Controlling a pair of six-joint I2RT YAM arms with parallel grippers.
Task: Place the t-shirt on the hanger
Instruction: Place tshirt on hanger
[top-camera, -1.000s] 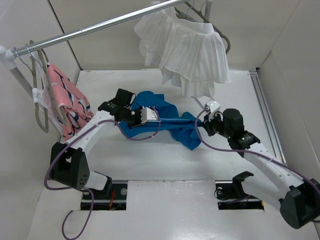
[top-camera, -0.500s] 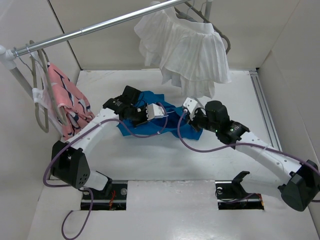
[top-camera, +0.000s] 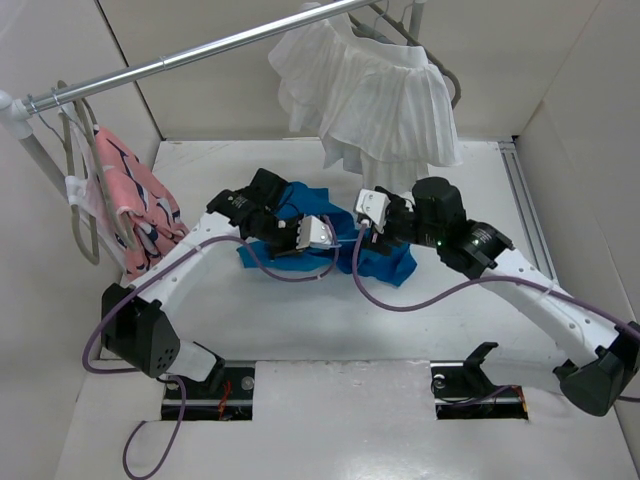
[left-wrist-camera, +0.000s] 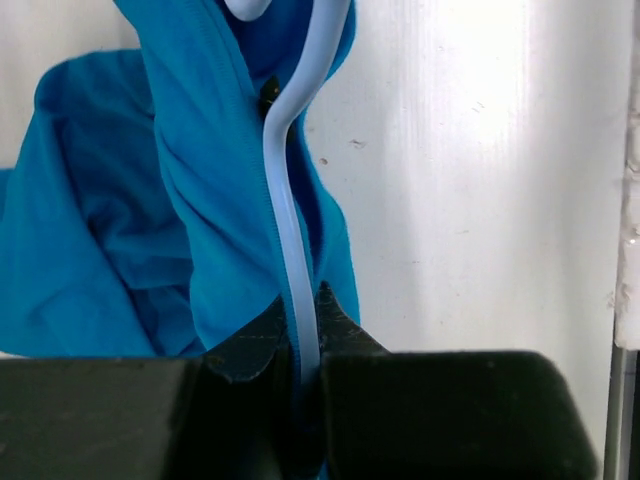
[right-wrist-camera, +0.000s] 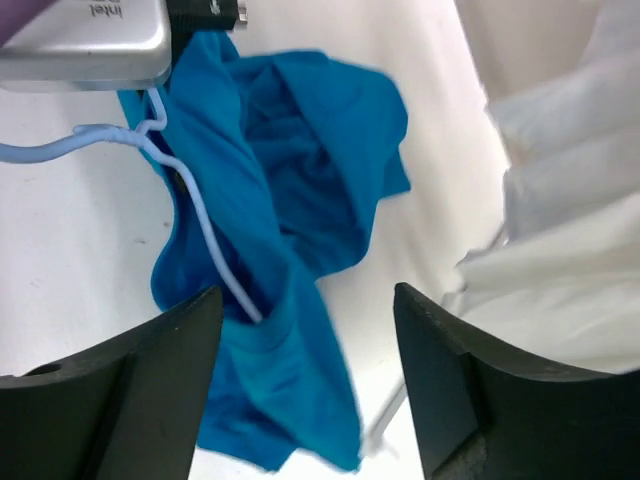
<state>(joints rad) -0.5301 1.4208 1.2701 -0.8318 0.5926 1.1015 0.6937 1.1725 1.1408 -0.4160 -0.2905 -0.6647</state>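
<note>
Left gripper (left-wrist-camera: 303, 312) clenched on hanger (left-wrist-camera: 283, 200), lower frame; right gripper (right-wrist-camera: 305, 300) gaping empty. The unheld t-shirt (left-wrist-camera: 100, 250) may slip off.

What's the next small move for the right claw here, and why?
Probably lower the right claw and close on the t-shirt where the hanger disappears into the fabric. It hovers open above the shirt, gripping nothing, while the left claw is shut on the hanger's arm, so the fabric can likely be pulled along it.
</note>
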